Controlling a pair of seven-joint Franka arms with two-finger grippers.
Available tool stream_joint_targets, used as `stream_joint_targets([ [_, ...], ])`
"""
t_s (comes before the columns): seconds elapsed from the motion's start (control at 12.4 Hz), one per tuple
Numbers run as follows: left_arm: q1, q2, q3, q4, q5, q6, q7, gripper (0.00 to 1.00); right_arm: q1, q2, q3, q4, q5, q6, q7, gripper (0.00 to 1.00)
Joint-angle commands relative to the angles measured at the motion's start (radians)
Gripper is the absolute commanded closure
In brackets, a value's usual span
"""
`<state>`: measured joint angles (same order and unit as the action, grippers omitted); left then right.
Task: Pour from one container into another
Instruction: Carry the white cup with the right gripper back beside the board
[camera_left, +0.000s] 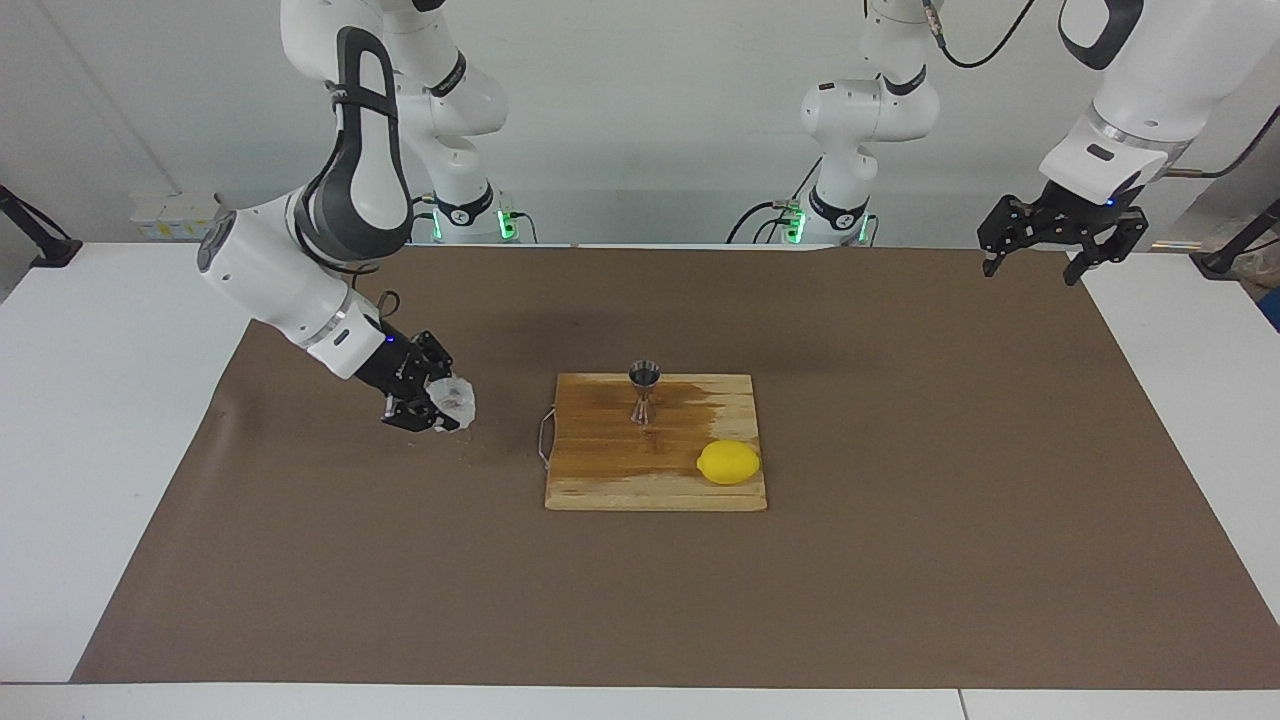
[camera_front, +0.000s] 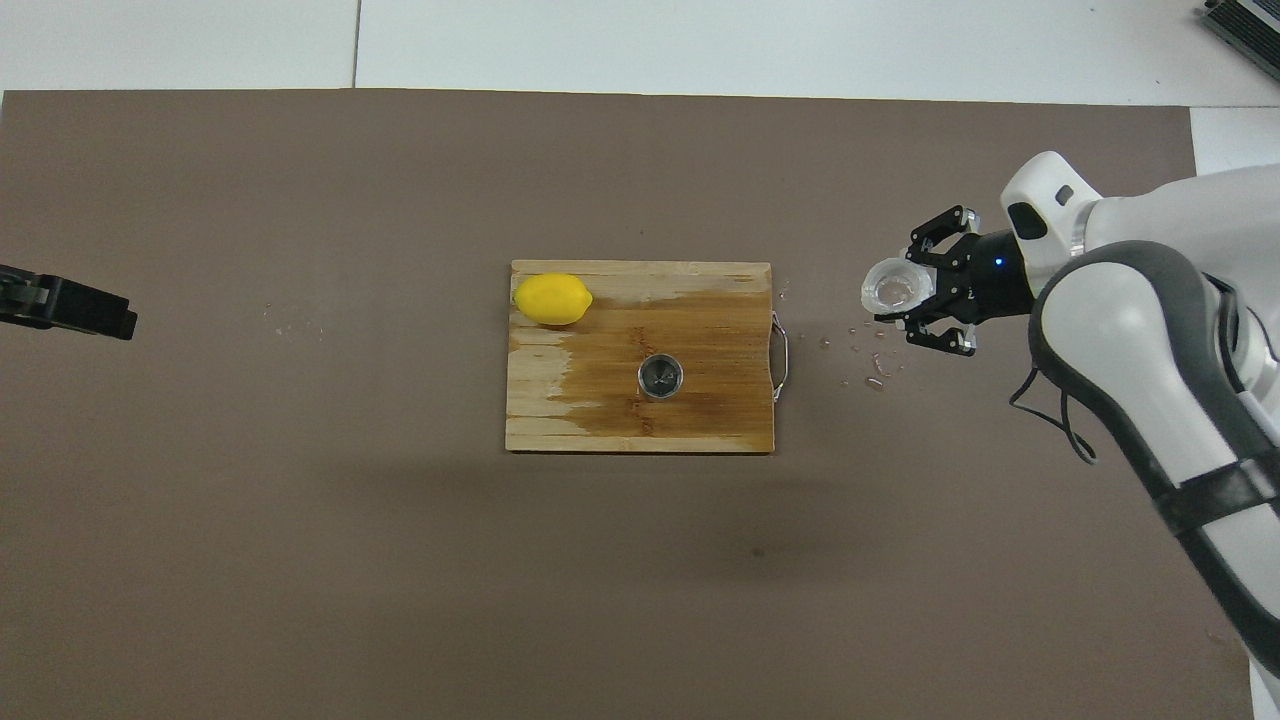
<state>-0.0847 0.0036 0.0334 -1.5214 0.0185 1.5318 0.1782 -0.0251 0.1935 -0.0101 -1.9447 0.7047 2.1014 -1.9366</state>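
Right gripper (camera_left: 440, 405) is clamped on the small translucent crinkly cup (camera_left: 453, 399), tilted over the brown table cover beside the wooden board (camera_left: 655, 480). Steel hourglass jigger (camera_left: 644, 391) stands on the board. Left gripper (camera_left: 1042, 250) waits, jaws apart. Risk: residue dripping from the tilted cup.

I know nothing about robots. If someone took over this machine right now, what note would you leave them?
Right hand: shut on the clear cup, tilted, low over the brown mat beside the cutting board.
Left hand: open, empty, waiting over the mat's side edge.
Jigger: upright on the wet board, near the lemon.
Done: pouring looks finished; droplets lie on the mat.
Left: set the cup down.
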Motion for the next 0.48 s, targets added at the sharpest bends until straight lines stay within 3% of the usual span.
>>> stream_joint_targets([
  [0.0, 0.005, -0.011, 0.0, -0.011, -0.006, -0.01, 0.001, 0.0, -0.03, 0.013, 0.015, -0.037, 0.103, 0.017, -0.131, 0.87],
  [0.24, 0.005, -0.011, 0.0, -0.011, -0.006, -0.01, 0.001, 0.0, -0.065, 0.085, 0.015, -0.033, 0.185, 0.019, -0.215, 0.87],
  [0.4, 0.005, -0.011, 0.0, -0.011, -0.006, -0.01, 0.001, 0.0, -0.102, 0.167, 0.016, -0.037, 0.315, -0.001, -0.319, 0.87],
])
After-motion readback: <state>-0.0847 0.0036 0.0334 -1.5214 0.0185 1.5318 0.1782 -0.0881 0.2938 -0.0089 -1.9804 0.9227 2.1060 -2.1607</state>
